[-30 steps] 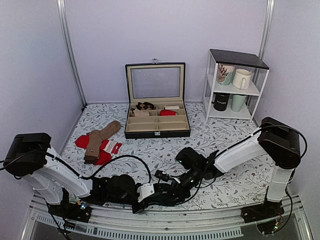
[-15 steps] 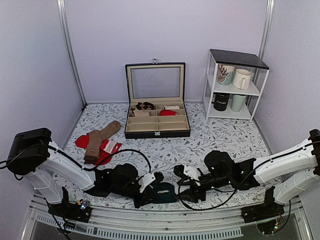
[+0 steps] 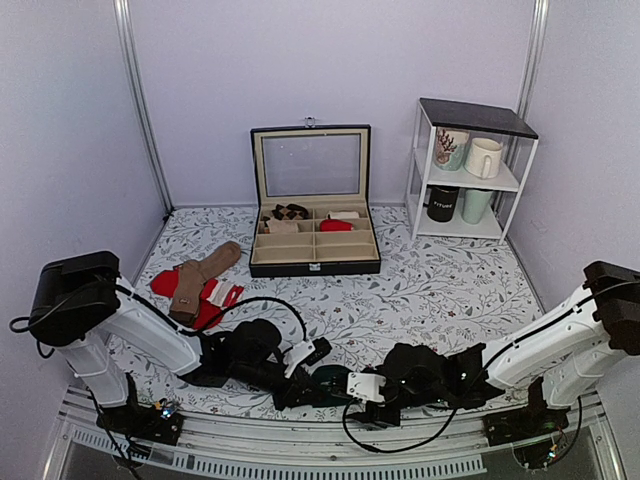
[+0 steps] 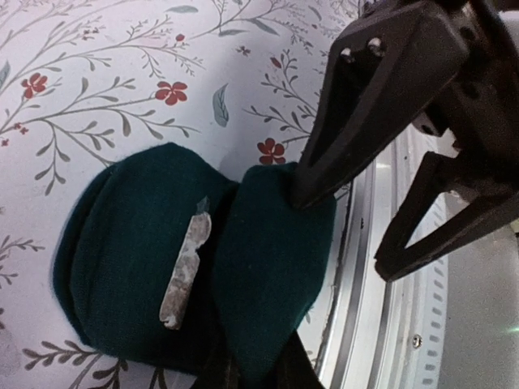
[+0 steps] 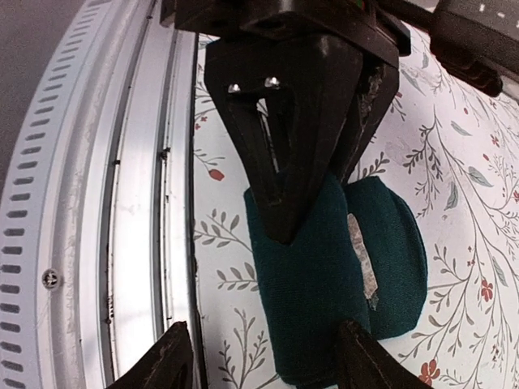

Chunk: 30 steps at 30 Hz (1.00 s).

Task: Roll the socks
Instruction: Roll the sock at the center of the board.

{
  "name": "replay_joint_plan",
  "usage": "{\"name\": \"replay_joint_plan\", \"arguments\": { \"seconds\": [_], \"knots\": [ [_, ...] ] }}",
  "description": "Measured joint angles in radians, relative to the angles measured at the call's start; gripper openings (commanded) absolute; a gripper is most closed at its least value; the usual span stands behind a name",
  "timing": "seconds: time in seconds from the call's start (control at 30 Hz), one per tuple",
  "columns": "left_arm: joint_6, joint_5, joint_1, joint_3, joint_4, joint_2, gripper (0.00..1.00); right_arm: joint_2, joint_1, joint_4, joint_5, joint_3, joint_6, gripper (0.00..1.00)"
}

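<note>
The dark teal socks point(image 3: 330, 381) lie as a small folded bundle on the flowered cloth, right at the front edge. In the left wrist view the socks point(image 4: 138, 251) have a pale tag on them. My left gripper point(image 3: 306, 372) point(image 4: 255, 366) is shut on the bundle's raised fold from the left. My right gripper point(image 3: 358, 388) point(image 5: 259, 361) is open, low at the table edge. Its fingers point(image 5: 162, 361) straddle the near end of the socks point(image 5: 324, 275), and one fingertip touches the fold in the left wrist view point(image 4: 312, 186).
The metal front rail point(image 3: 300, 440) runs just beside the socks. Tan-brown socks point(image 3: 198, 277) lie on red socks point(image 3: 160, 283) at the left. An open black compartment box point(image 3: 315, 250) stands at the back middle. A white shelf with mugs point(image 3: 465, 170) stands at the back right.
My right gripper pulled away from the socks, then came back low along the front edge to them. My left gripper stayed shut on the socks and shifted slightly right.
</note>
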Motion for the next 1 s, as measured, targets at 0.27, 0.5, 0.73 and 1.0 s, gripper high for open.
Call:
{"name": "replay_joint_plan", "arguments": {
  "seconds": [0.27,0.5,0.73,1.0],
  "knots": [
    [-0.009,0.010,0.008,-0.004,0.006,0.002,0.00,0.071,0.010,0.054,0.103,0.018,-0.021,0.59],
    [-0.010,0.012,0.010,-0.011,0.016,0.002,0.00,0.137,0.011,0.089,0.146,0.045,-0.039,0.38],
    [0.003,-0.018,0.010,-0.041,-0.002,-0.045,0.29,0.156,0.009,0.083,0.130,0.069,-0.008,0.27],
    [0.141,-0.232,-0.043,-0.126,-0.157,-0.368,0.39,0.164,-0.042,-0.017,-0.058,0.135,0.105,0.27]
  ]
}}
